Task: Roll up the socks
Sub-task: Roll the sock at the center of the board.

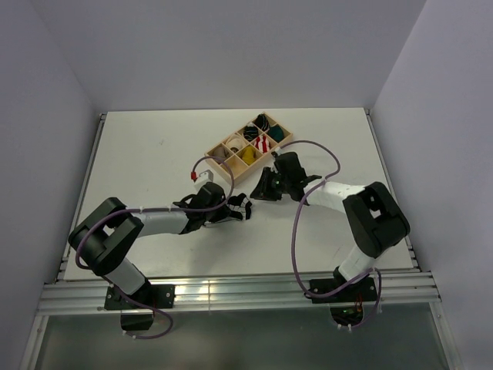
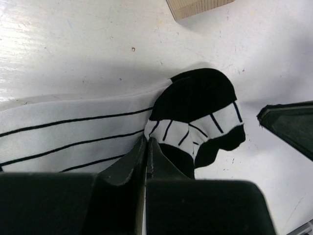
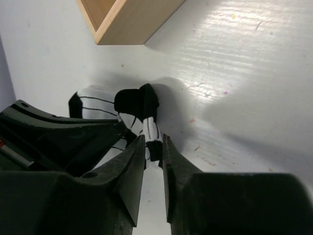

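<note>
A white sock with thin black stripes and black toe lies on the table, also in the top view and the right wrist view. My left gripper is shut on it beside the black toe part; it shows in the top view. My right gripper has its jaws a narrow gap apart at the sock's crumpled toe end; in the left wrist view its finger stands just clear of the sock. A mustard-yellow sock sits in a compartment of the wooden box.
A wooden compartment box stands just behind both grippers, holding a red-and-white bundle, a teal bundle and other rolls. Its corner shows in the right wrist view and the left wrist view.
</note>
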`<action>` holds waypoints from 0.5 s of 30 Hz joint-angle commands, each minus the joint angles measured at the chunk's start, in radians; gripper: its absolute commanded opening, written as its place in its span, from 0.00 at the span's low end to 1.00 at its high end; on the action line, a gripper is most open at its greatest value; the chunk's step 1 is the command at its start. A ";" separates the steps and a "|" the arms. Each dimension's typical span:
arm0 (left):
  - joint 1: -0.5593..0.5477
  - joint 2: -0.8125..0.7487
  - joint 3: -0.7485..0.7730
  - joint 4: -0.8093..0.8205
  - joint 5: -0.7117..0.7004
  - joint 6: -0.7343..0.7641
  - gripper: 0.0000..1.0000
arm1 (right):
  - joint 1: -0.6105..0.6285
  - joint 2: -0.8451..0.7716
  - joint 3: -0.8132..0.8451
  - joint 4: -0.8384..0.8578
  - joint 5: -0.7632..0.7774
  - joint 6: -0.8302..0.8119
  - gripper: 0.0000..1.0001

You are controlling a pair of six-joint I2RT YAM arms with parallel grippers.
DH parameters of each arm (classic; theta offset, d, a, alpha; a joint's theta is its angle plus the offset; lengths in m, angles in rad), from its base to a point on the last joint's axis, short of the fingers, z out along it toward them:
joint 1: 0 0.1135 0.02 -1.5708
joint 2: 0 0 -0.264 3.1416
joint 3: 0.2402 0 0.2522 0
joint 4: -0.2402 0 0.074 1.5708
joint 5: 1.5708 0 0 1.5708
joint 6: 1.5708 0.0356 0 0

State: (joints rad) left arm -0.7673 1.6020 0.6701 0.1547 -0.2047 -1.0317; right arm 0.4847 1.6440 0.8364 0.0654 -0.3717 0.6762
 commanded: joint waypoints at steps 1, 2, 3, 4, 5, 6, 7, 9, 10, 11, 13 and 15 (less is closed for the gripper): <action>-0.001 0.022 0.011 -0.064 0.004 0.076 0.06 | -0.015 0.023 0.007 -0.007 0.048 -0.041 0.21; -0.003 0.021 0.013 -0.067 0.005 0.082 0.06 | -0.015 0.027 0.004 -0.009 0.056 -0.046 0.19; -0.003 0.019 0.013 -0.064 0.007 0.087 0.06 | -0.015 0.031 0.001 -0.013 0.065 -0.046 0.18; -0.001 0.018 0.011 -0.064 0.010 0.099 0.06 | -0.015 0.043 0.001 -0.019 0.066 -0.047 0.18; -0.003 0.019 0.013 -0.066 0.010 0.101 0.06 | -0.017 0.049 -0.002 -0.016 0.054 -0.056 0.17; -0.003 0.019 0.011 -0.067 0.011 0.104 0.06 | -0.015 0.056 0.000 -0.012 0.044 -0.058 0.16; -0.001 0.021 0.013 -0.060 0.014 0.111 0.06 | -0.015 0.069 -0.002 -0.009 0.037 -0.063 0.14; -0.001 0.027 0.013 -0.057 0.024 0.116 0.06 | -0.014 0.083 0.000 0.007 -0.012 -0.070 0.13; -0.001 0.030 0.017 -0.053 0.027 0.120 0.06 | -0.011 0.088 0.001 0.011 -0.025 -0.072 0.13; -0.003 0.035 0.019 -0.055 0.030 0.122 0.06 | -0.006 0.089 0.000 0.023 -0.054 -0.073 0.12; -0.003 0.038 0.022 -0.053 0.034 0.122 0.05 | 0.005 0.085 0.000 0.047 -0.073 -0.076 0.12; -0.003 0.036 0.020 -0.053 0.036 0.122 0.06 | 0.012 0.080 0.006 0.048 -0.097 -0.089 0.12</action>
State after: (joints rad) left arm -0.7673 1.6104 0.6849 0.1535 -0.1841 -0.9470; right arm 0.4820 1.7267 0.8364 0.0643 -0.4129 0.6216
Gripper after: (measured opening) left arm 0.063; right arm 0.120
